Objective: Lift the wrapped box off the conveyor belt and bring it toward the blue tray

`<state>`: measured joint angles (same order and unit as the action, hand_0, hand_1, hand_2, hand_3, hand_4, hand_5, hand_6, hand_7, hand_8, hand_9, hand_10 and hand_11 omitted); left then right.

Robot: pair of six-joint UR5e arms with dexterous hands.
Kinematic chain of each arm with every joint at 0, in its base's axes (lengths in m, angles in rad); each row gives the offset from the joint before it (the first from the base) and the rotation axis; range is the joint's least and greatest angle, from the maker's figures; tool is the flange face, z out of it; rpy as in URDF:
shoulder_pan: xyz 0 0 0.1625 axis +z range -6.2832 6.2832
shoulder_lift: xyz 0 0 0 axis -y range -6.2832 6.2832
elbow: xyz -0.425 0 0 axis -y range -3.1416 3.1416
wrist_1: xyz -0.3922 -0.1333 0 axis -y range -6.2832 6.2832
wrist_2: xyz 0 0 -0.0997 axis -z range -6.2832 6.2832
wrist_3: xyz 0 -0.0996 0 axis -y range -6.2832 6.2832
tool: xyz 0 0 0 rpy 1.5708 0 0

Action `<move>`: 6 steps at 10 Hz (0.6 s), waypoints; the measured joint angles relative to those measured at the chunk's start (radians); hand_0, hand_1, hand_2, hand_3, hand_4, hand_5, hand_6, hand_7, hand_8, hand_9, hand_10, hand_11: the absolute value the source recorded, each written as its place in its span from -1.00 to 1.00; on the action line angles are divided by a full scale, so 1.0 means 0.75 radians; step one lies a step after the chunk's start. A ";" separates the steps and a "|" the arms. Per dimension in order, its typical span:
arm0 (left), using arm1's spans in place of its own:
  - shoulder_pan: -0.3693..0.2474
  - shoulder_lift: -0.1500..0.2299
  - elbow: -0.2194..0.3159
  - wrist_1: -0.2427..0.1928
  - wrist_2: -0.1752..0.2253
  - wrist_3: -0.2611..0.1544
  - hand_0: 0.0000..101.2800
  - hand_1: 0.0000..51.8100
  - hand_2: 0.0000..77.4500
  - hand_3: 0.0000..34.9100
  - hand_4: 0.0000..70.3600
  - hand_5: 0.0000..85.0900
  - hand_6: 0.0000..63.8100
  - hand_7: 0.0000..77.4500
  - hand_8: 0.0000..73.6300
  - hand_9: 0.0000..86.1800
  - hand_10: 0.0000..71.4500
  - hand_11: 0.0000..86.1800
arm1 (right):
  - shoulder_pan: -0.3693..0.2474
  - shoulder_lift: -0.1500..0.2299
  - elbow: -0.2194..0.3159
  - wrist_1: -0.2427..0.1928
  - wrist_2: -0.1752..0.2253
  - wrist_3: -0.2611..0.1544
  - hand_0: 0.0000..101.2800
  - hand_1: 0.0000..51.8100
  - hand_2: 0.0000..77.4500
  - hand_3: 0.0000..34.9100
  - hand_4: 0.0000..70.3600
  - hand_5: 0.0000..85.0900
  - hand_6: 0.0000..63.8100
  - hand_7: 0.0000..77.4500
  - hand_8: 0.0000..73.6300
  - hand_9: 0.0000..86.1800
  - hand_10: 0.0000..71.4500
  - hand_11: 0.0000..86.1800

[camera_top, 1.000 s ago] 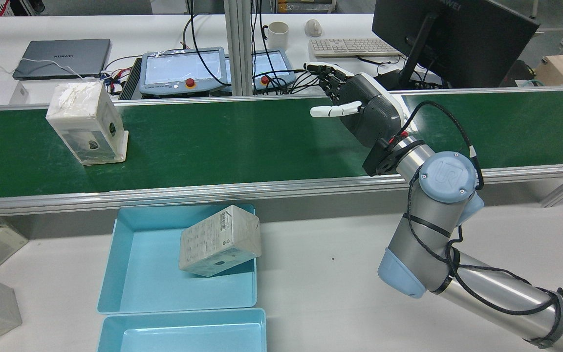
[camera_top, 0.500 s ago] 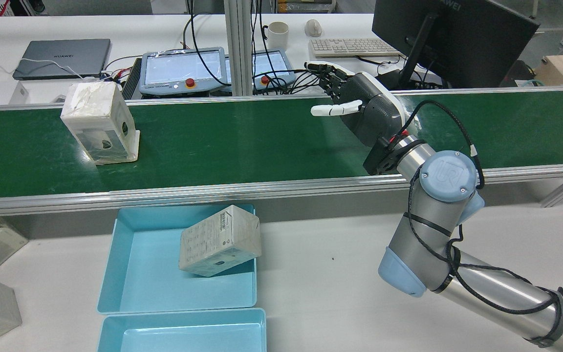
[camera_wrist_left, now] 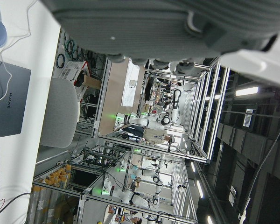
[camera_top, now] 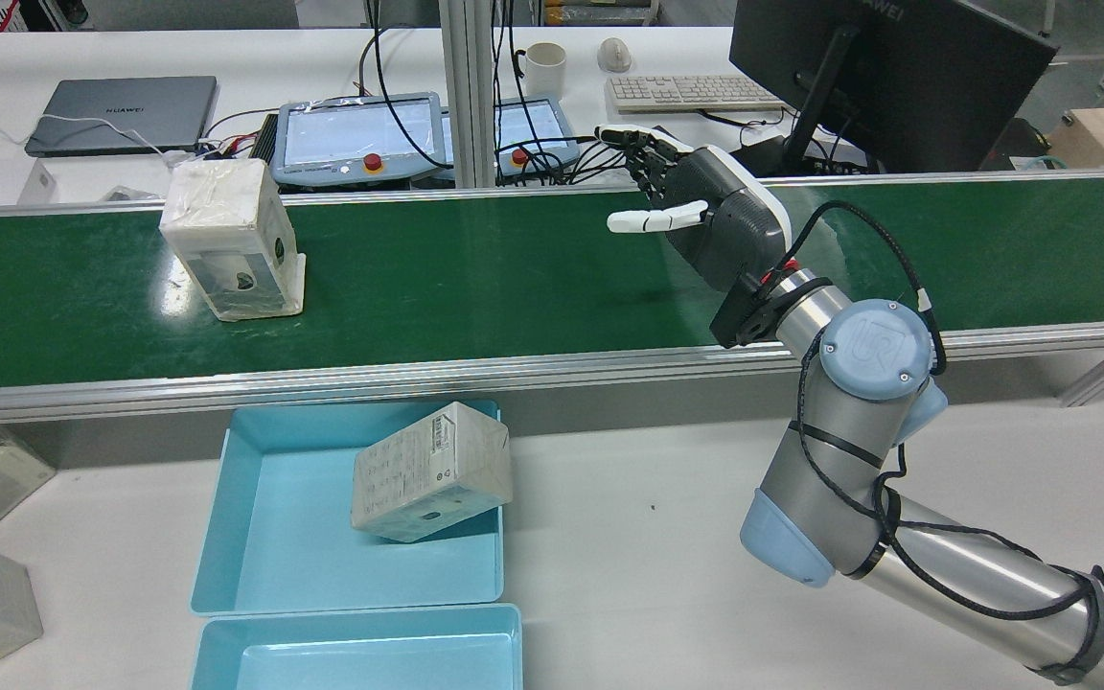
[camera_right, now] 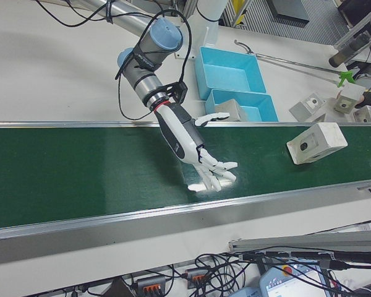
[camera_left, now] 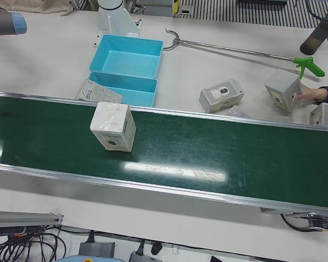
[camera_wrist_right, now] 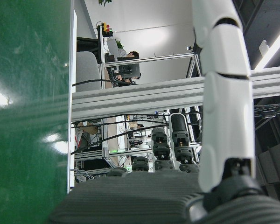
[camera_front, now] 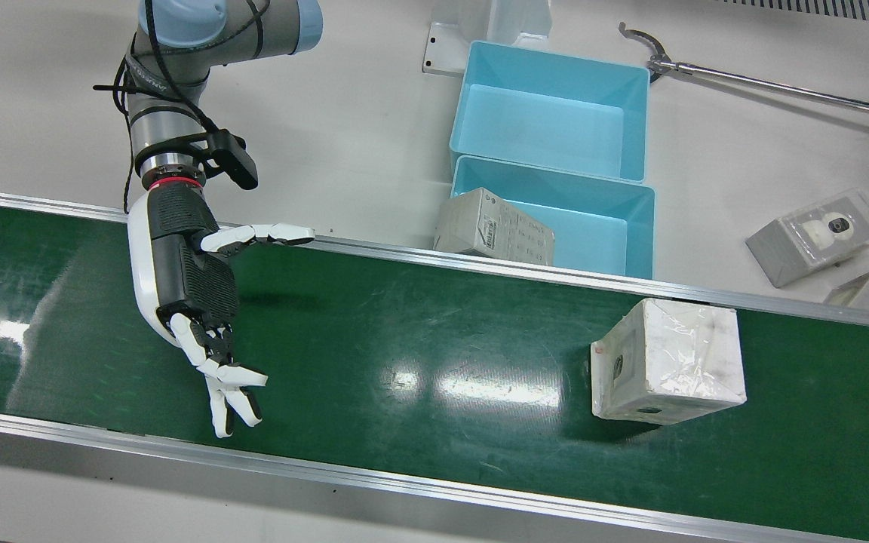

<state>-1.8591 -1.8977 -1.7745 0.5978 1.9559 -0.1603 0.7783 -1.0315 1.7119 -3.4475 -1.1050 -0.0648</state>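
Currently the right hand [camera_front: 193, 294] is seen held over the green conveyor belt [camera_front: 419, 354], empty, with its fingers [camera_front: 227, 396] spread apart and the thumb stuck out sideways toward the tabletop side. In the rear view the same right hand [camera_top: 705, 216] is seen above the belt's far half, palm facing along the belt toward the wrapped box [camera_top: 231, 238]. Nothing is touched by it. The right arm [camera_top: 859, 422] is seen reaching in over the near rail.

The left hand is only caught by its own camera as a grey blurred palm edge [camera_wrist_left: 168, 28]; it is spread open.

The wrapped box [camera_front: 668, 360] is seen standing on the belt, well apart from the right hand, white with crinkled plastic film and dark round holes on its sides. In the left-front view the wrapped box [camera_left: 113, 126] is placed just across the rail from the blue tray [camera_left: 123, 89].

Two blue trays are set side by side on the tabletop [camera_top: 629, 537] beside the belt. In the nearer blue tray [camera_top: 274, 537] a grey carton [camera_top: 432, 471] is seen tilted, leaning over the tray's rim. The other tray [camera_front: 555, 113] is seen bare inside. More grey cartons [camera_left: 221, 95] are scattered on the tabletop, and one is touched by a person's hand [camera_left: 309, 95]. A long reach-grabber tool [camera_left: 235, 50] is laid beside the trays.
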 joint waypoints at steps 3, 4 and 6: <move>0.000 0.000 0.000 0.000 0.000 0.000 -1.00 -1.00 -0.97 -1.00 -1.00 -0.97 -0.98 -1.00 -0.99 -0.99 -0.98 -0.99 | -0.006 0.004 -0.010 -0.003 -0.003 -0.043 -0.03 -0.41 -0.72 -1.00 -0.67 -0.38 -0.81 -0.85 -0.94 -0.90 -1.00 -0.99; 0.000 0.000 0.000 0.000 0.000 0.000 -1.00 -1.00 -0.97 -1.00 -1.00 -0.97 -0.98 -1.00 -0.99 -0.99 -0.98 -0.99 | -0.006 0.007 -0.009 -0.004 -0.004 -0.052 -0.03 -0.41 -0.72 -1.00 -0.67 -0.38 -0.81 -0.85 -0.94 -0.90 -1.00 -0.99; 0.000 0.000 0.000 0.000 0.000 0.000 -1.00 -1.00 -0.97 -1.00 -1.00 -0.97 -0.98 -1.00 -0.99 -1.00 -0.98 -0.99 | -0.005 0.011 0.000 -0.019 -0.006 -0.058 -0.03 -0.39 -0.75 -1.00 -0.63 -0.35 -0.85 -0.85 -0.99 -0.95 -1.00 -0.99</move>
<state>-1.8592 -1.8977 -1.7745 0.5978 1.9559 -0.1603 0.7748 -1.0229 1.7119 -3.4618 -1.1096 -0.1086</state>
